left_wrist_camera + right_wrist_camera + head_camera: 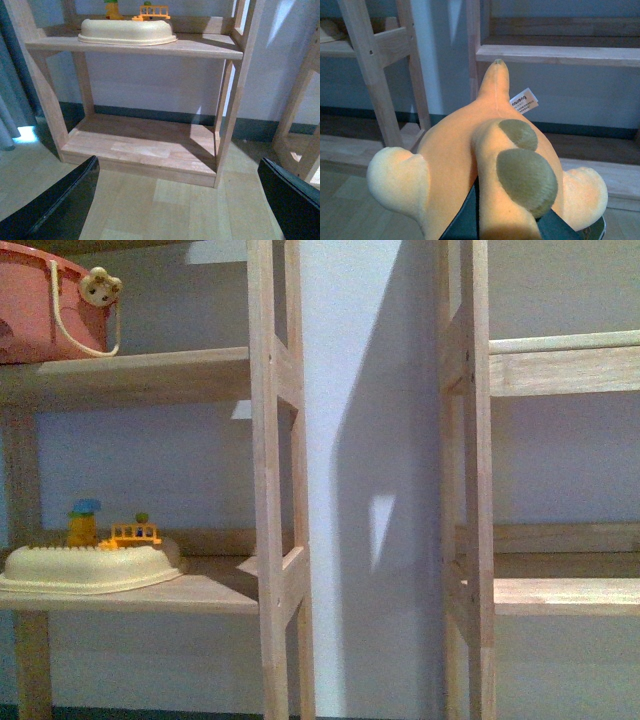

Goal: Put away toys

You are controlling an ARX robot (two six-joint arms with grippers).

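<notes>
In the right wrist view an orange plush toy (455, 155) fills the middle, with pale stubby limbs, olive-brown patches and a white label. My right gripper (507, 222) is shut on it, the dark fingers (465, 220) pressing into its body, and it hangs above the floor in front of a wooden shelf unit (555, 52). My left gripper (180, 200) is open over the wood floor, its two black fingers (65, 200) wide apart with nothing between them, facing the lower boards of the left shelf unit (145, 145). Neither arm shows in the front view.
The left shelf unit (275, 440) carries a cream tray (90, 565) with a small yellow plastic fence (133, 534) on top of it, and a pink basket (50, 305) one level up. A second shelf unit (560, 595) stands to the right, a white wall between them.
</notes>
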